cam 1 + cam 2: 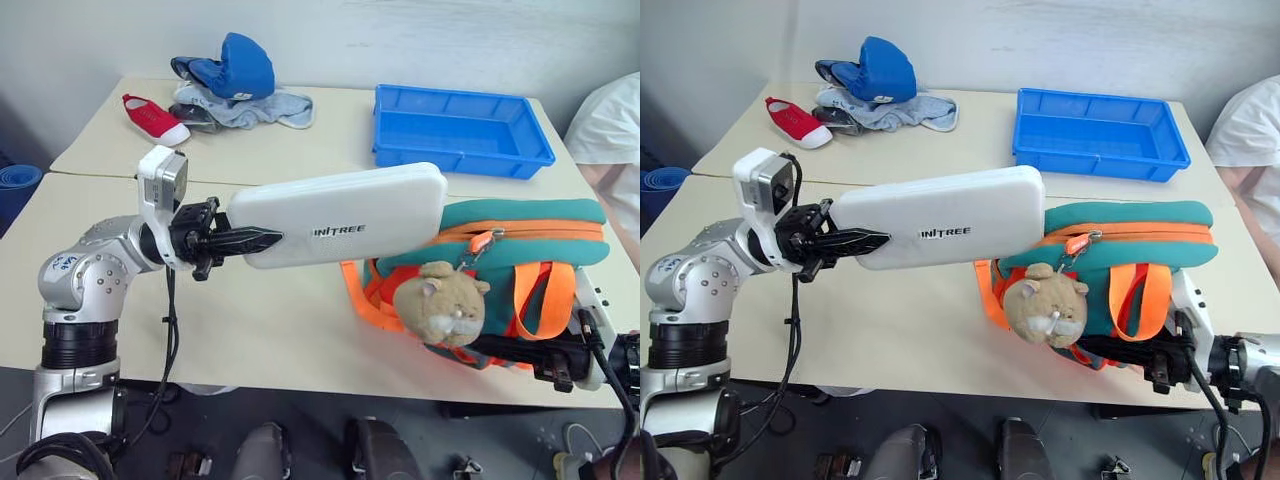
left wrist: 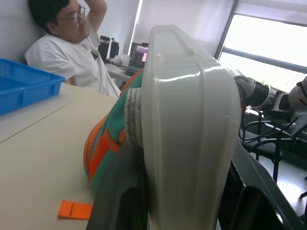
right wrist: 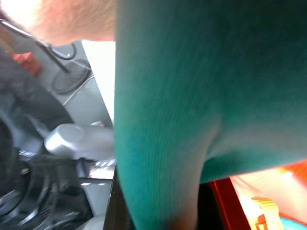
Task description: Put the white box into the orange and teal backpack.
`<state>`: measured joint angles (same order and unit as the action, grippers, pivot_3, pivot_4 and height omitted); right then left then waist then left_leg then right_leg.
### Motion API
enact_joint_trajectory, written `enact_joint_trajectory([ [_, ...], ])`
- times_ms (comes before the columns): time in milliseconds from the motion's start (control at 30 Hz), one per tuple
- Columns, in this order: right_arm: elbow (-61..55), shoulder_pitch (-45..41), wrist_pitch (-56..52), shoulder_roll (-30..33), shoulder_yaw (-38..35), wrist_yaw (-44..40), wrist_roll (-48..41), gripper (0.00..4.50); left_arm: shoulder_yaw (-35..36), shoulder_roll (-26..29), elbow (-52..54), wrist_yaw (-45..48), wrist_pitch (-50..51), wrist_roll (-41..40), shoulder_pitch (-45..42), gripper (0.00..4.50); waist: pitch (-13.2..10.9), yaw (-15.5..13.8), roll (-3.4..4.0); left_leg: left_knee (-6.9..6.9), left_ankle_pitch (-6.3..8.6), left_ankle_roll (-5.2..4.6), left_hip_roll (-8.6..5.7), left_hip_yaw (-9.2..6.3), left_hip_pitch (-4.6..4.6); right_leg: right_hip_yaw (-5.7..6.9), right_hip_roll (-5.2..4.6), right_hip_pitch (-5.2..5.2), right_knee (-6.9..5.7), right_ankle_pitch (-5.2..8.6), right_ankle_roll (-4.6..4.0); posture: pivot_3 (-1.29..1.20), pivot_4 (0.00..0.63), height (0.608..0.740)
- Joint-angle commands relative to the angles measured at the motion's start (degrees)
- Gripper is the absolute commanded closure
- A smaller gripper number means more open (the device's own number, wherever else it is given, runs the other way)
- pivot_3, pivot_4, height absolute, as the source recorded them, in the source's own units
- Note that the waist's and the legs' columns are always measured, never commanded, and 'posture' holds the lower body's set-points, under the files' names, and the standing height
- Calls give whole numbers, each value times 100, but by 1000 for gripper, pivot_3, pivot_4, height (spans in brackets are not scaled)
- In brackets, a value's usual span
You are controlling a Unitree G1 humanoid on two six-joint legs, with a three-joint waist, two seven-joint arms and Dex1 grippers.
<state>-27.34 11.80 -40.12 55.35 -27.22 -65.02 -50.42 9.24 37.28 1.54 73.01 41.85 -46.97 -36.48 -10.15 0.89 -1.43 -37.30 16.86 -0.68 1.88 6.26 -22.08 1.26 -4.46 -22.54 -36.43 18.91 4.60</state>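
While blue tray sits behind — white box nears orange and teal backpack

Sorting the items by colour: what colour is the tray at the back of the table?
Blue: the tray shows best in the left eye view.

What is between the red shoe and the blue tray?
A pile of blue clothes lies between the red shoe and the blue tray, seen from the head.

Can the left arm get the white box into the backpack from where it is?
Probably yes: the left gripper holds the white box, whose far end is already close to the backpack opening.
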Motion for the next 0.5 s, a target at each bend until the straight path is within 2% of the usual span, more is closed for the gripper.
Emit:
enact_joint_trajectory([
  [33,-79,-120,72,-71,49,68,-2,4478,-427,87,165,460,-572,394,-218,3229,0,-27,0,-1,0,0,0,0,0,1,0,0,0,0,0,0,150,740],
  [167,-226,-251,-36,-125,189,241,-88,4478,-1524,-41,213,359,-1486,1711,-792,3229,0,-79,0,-3,0,0,-1,1,0,0,2,0,1,0,0,0,150,740],
  [267,-294,-433,-98,-115,318,355,-145,4478,-2155,-578,-149,-244,-1407,2364,-1520,3229,-1,-174,-2,-16,-1,-10,-9,-5,-8,2,1,5,3,-5,9,0,150,740],
  [500,-388,-738,-228,-74,525,502,-199,4478,-3052,-1863,-1301,-531,-2048,3360,-2471,3229,-1,-214,-2,-33,8,-27,-5,0,-22,-2,4,2,15,-8,15,0,150,740],
])
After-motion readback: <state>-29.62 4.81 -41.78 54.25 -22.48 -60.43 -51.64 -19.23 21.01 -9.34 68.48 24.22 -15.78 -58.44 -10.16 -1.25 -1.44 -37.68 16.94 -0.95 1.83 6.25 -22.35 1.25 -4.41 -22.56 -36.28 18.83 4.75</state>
